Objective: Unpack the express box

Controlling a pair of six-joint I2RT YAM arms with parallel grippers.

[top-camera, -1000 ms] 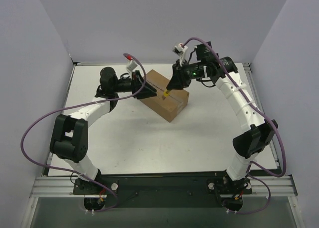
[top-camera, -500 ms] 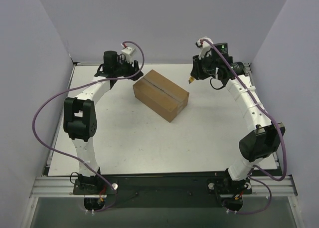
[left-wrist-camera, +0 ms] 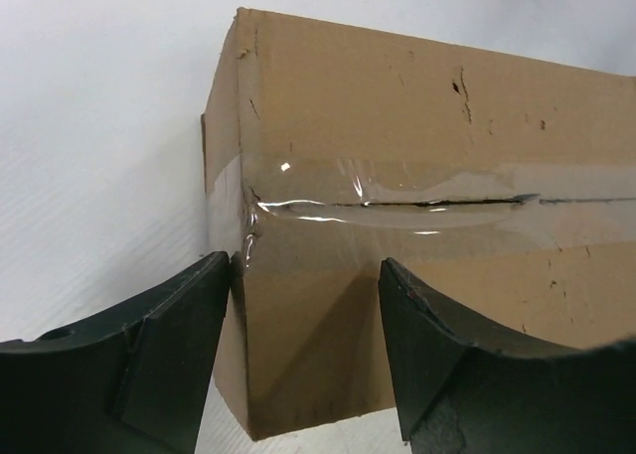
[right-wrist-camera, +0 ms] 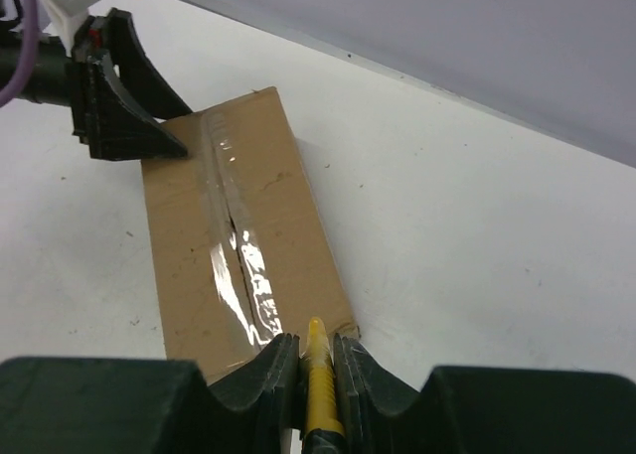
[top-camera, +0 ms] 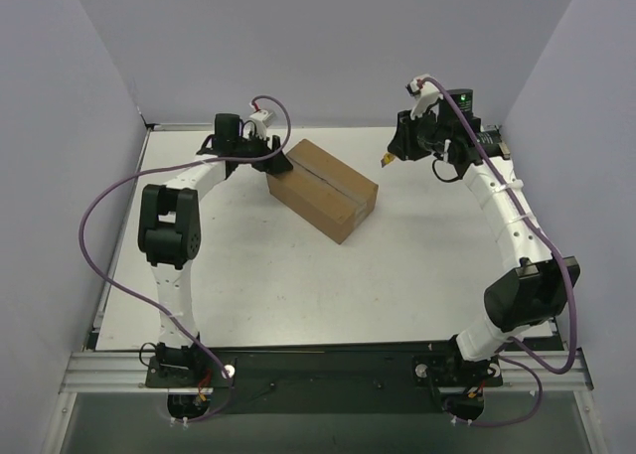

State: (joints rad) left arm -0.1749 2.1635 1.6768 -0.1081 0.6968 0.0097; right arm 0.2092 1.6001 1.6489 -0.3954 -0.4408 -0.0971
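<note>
Compared with half a second earlier, the left pincer [top-camera: 279, 162] is now sitting at the far-left end of the express box [top-camera: 323, 189], having come in from the back-left corner of the counter [top-camera: 258, 275]. The right pincer [top-camera: 389, 157] is hanging a little further right than before, and the box is lying where it was.

The box is resting on the counter's rear middle, running diagonally from far left to near right, flaps up. Clear tape [left-wrist-camera: 397, 191] is running along its centre seam and wrapping down over the end face. In the left wrist view a thin dark line is showing along the seam under the tape.

The left pincer [left-wrist-camera: 303, 270] is standing open, its two dark fingers [left-wrist-camera: 179, 325] spread wide. A vertical corner of the box [left-wrist-camera: 417, 176] is showing between them. One finger is lying just beside that corner and the other is sitting in front of the adjoining face; whether either is touching the cardboard is not clear.

The right pincer [right-wrist-camera: 315, 350] is clamping a yellow knife [right-wrist-camera: 320, 389], whose tip is poking forward between the fingers. It is hovering above the counter, apart from the box [right-wrist-camera: 234, 265] and beyond its right end, with the taped seam [right-wrist-camera: 234, 245] stretching away from it toward the left pincer.
</note>
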